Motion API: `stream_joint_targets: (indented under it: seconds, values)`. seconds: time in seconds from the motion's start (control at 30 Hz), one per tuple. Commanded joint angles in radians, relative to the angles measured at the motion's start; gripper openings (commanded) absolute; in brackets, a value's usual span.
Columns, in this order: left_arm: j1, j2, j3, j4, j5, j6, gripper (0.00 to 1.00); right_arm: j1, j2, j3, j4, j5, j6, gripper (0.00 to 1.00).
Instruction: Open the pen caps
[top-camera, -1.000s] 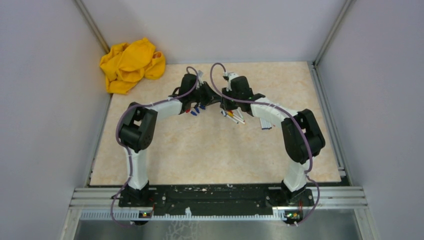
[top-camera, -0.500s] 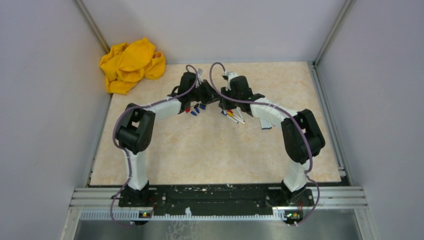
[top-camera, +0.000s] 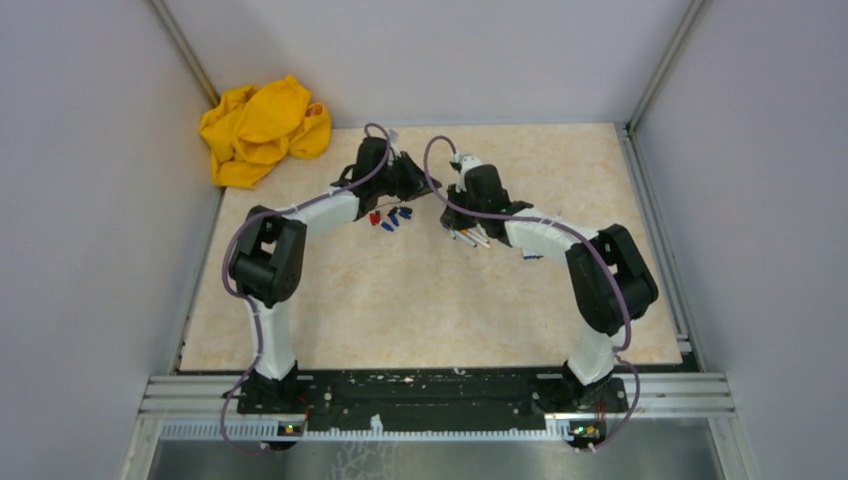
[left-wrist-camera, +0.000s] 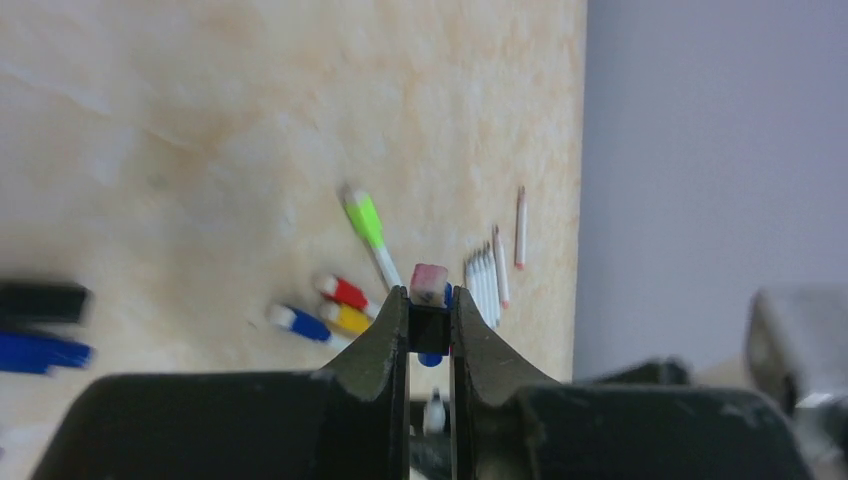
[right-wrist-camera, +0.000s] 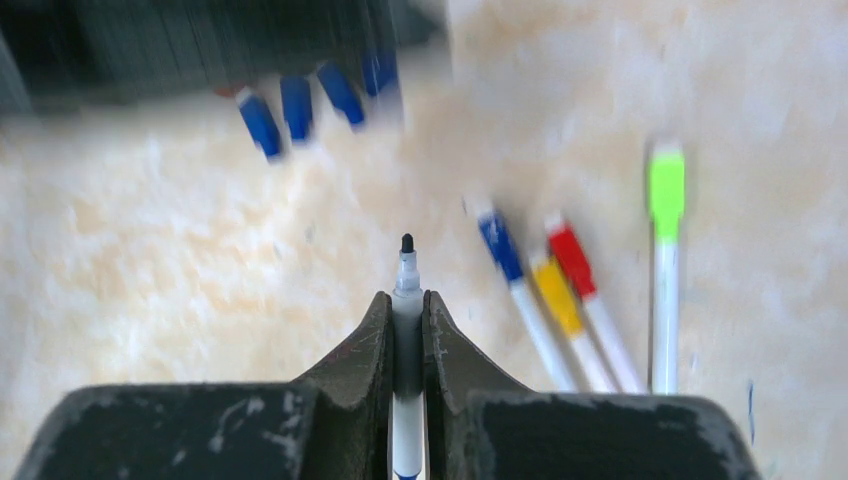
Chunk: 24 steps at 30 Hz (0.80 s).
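Above the arms, the fixed camera shows the left gripper (top-camera: 428, 190) and the right gripper (top-camera: 455, 210) close together over the far middle of the table (top-camera: 400, 300), their jaws too small to read from this height. A few loose caps (top-camera: 392, 216), red and blue, lie on the table just beside the left gripper. A cluster of pens (top-camera: 472, 237) lies beneath the right gripper, and a yellow cloth (top-camera: 262, 130) is bunched at the far left corner. From the left wrist, the fingers are clenched on a short black cap (left-wrist-camera: 430, 322) with a pale pinkish end, which sits right between the fingertips. Beyond it four pens lie on the table wearing a green cap (left-wrist-camera: 364, 215), a red cap (left-wrist-camera: 348, 292), a yellow cap (left-wrist-camera: 350, 318) and a blue cap (left-wrist-camera: 305, 325). To their right a row of thin white barrels (left-wrist-camera: 485, 280) lies near the table's edge. From the right wrist, the fingers are closed tight around the barrel of an uncapped pen (right-wrist-camera: 406, 290), its bare black tip poking out past the fingertips. Four of the loose caps, all blue, lie in a blurred row at the upper left. The four capped pens lie fanned out to the right of the gripper.
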Motion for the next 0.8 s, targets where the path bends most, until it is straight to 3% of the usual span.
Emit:
stream_joint_targets:
  seconds: [0.0, 0.17, 0.3, 0.77]
  values:
    - [0.125, 0.050, 0.106, -0.002, -0.150, -0.030, 0.00, 0.026, -0.128, -0.134, -0.023, -0.002, 0.019, 0.00]
    - [0.147, 0.100, 0.221, -0.088, -0.173, 0.018, 0.00, 0.026, -0.190, -0.180, -0.030, 0.036, 0.022, 0.00]
    - [0.127, 0.072, 0.200, -0.146, -0.207, 0.096, 0.00, 0.023, -0.208, -0.146, -0.078, 0.109, 0.003, 0.00]
    - [0.016, -0.150, -0.145, -0.297, -0.506, 0.213, 0.00, -0.059, -0.171, -0.094, -0.219, 0.368, -0.053, 0.00]
